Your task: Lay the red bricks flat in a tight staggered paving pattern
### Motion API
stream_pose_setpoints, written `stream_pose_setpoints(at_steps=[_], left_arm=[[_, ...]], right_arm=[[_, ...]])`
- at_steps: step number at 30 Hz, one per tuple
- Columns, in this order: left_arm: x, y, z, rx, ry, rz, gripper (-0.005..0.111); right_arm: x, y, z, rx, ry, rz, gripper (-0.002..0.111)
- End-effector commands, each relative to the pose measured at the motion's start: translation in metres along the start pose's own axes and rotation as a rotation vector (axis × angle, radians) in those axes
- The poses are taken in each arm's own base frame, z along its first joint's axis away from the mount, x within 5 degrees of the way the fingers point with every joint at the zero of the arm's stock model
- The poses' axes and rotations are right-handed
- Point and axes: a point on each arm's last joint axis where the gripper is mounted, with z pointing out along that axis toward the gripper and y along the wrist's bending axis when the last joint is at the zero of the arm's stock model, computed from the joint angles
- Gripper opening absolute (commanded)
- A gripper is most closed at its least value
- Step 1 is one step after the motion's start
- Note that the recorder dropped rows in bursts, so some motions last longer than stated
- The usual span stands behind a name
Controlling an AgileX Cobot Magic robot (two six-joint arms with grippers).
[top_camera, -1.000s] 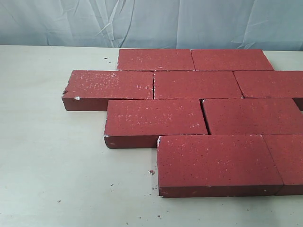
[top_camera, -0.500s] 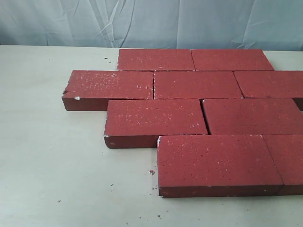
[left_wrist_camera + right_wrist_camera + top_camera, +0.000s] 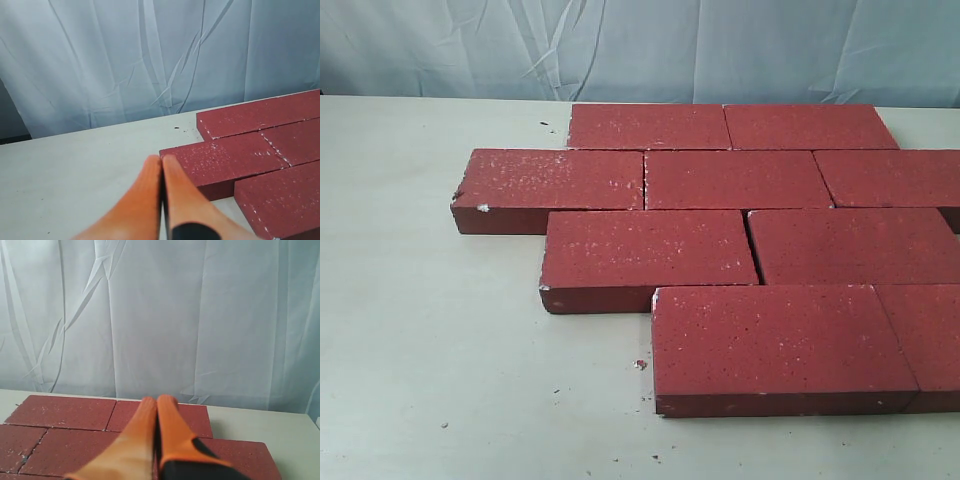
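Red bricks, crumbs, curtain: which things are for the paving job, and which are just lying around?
For the job:
- red bricks, nine, lying flat in staggered rows
- left gripper, jaws closed, holding nothing
- right gripper, jaws closed, holding nothing

Just lying about:
- small crumbs on the table
- pale curtain behind

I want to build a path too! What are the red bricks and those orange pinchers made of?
The red bricks look like concrete or fired clay: rough, dull, white-speckled, with pale chipped corners. The left gripper and right gripper look smooth and orange, probably plastic or rubber; I can't tell which.
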Motion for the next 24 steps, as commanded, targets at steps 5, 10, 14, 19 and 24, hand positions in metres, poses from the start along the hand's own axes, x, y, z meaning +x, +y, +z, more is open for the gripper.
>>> stream_pose_setpoints(at_steps=[5,10,14,19,24], left_arm=[[0.001,0.003,0.000,-0.032,-0.005,0.061,0.000],[0.000,0.002,0.002,-0.027,-0.077,0.036,0.000],[0.021,0.003,0.007,-0.051,-0.174,0.088,0.000],[0.063,0.001,0.003,-0.050,-0.153,0.085,0.000],[0.095,-0.001,0.002,-0.044,-0.134,0.010,0.000]], right_arm=[[0.000,0.000,0.000,0.004,-0.008,0.008,-0.001],[0.000,0.000,0.000,0.004,-0.008,0.008,-0.001],[0.000,0.000,0.000,0.004,-0.008,0.008,-0.001],[0.000,0.000,0.000,0.004,-0.008,0.008,-0.001],[0.000,-0.001,0.000,0.006,-0.012,0.003,-0.001]])
